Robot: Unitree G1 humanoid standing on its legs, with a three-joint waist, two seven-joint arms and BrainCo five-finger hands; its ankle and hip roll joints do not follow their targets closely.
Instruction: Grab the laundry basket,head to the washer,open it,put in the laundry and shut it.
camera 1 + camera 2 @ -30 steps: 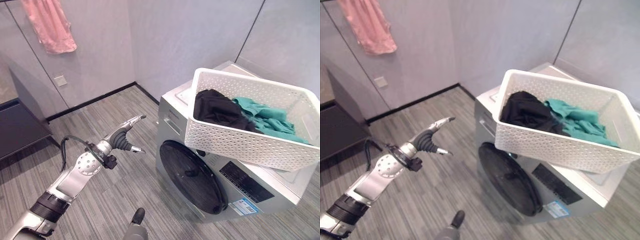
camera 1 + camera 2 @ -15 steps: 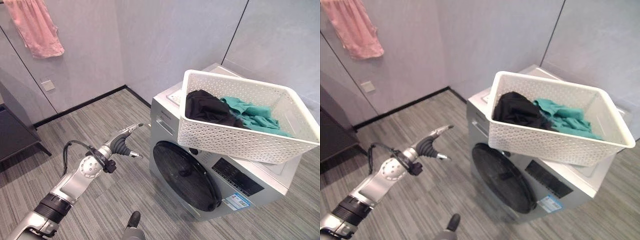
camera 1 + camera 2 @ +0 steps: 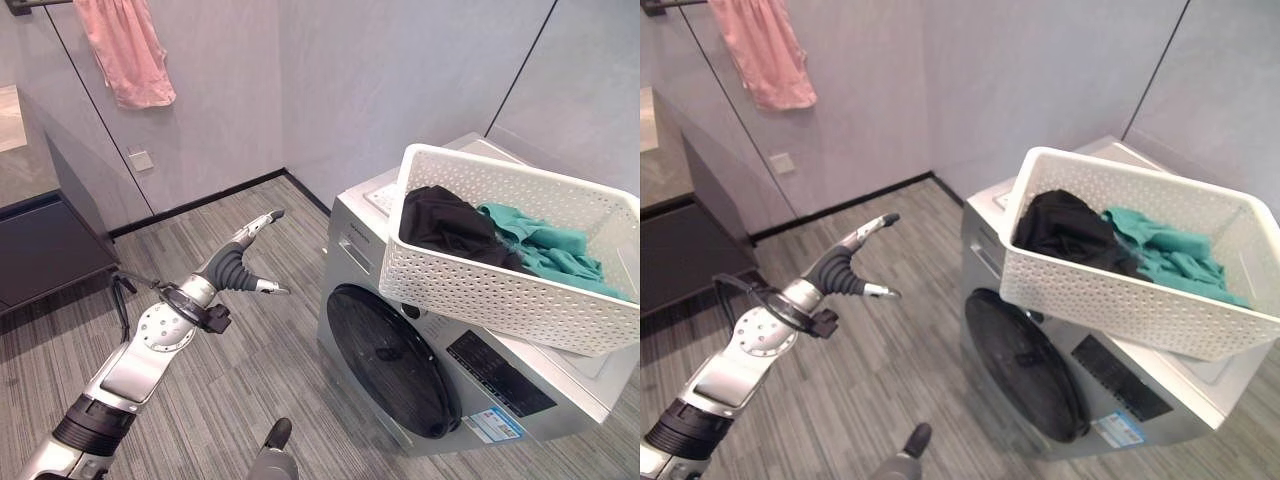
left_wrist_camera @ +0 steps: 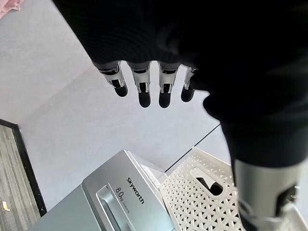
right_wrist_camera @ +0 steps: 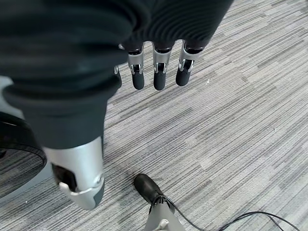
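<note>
Your white laundry basket [image 3: 520, 255] already sits on top of the silver washing machine [image 3: 450, 400], with a black garment [image 3: 445, 222] and a teal garment [image 3: 545, 245] inside it. So the fetching and the walk to the washer look done. What is left, as far as you can judge here: open the round dark door [image 3: 392, 362], which is closed, move the clothes into the drum, and shut it.

Your left hand [image 3: 238, 265] is raised in the air beside the washer, well apart from the door, fingers stretched out and thumb spread; it holds nothing. Your right hand [image 5: 156, 72] hangs low over the grey striped floor [image 3: 250, 360], fingers relaxed and straight in its own wrist view, also empty; the dark tip of your foot shows at the lower edge of the head views.

Around you: a pink cloth [image 3: 128, 52] hangs high on the grey wall, a wall socket [image 3: 140, 160] sits below it, and a dark low cabinet [image 3: 45, 250] stands to the left. Nothing lies between your left hand and the door. The basket overhangs the washer's front edge just above the door, so take care not to knock it when you reach in.
</note>
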